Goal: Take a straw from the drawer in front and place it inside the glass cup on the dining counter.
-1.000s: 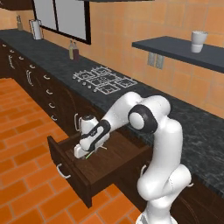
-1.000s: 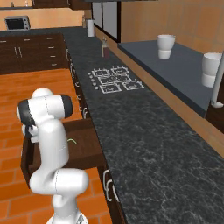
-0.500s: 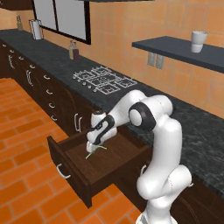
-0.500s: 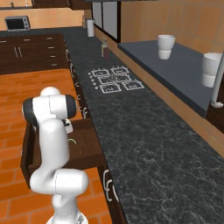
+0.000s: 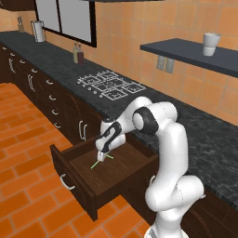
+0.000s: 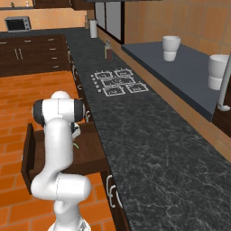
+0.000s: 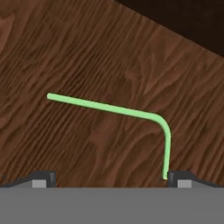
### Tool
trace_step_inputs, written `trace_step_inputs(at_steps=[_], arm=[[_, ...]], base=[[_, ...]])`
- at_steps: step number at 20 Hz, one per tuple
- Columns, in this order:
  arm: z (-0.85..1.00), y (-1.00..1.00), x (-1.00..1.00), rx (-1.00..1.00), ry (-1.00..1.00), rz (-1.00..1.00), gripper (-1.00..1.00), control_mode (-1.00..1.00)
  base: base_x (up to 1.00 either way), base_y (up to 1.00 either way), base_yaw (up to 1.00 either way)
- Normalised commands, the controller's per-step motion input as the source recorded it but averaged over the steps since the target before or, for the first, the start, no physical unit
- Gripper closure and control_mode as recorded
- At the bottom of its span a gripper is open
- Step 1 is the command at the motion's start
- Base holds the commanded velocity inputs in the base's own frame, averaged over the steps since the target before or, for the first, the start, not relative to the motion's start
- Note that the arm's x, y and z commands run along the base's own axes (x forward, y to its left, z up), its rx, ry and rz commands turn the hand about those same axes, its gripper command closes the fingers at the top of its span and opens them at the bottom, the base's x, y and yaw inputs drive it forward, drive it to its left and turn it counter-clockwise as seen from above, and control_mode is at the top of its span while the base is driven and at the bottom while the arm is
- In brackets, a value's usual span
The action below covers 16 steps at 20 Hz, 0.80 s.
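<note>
Down inside the pulled-out drawer, claw released, jaws wide, hanging just above the wooden floor. Light-green straw, bent near one end, lying flat on the drawer bottom, short leg ending beside one dark fingertip. Also seen as a thin green line under the claw. Black speckled counter behind.
</note>
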Motion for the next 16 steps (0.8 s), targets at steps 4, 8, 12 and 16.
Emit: trace_step_inputs(at_steps=[4, 8, 12, 16], arm=[[-0.33, -0.01, 0.36, 0.0, 0.0, 0.05, -1.0, -1.0], [-0.34, -0.01, 0.3, 0.0, 0.0, 0.01, -1.0, -1.0], [-0.31, -0.06, 0.26, 0.0, 0.0, 0.0, -1.0, -1.0], [-0.32, -0.03, 0.15, 0.0, 0.0, 0.0, -1.0, -1.0]], base=[[0.0, 0.0, 0.0], [0.0, 0.0, 0.0], [0.0, 0.0, 0.0], [0.0, 0.0, 0.0]])
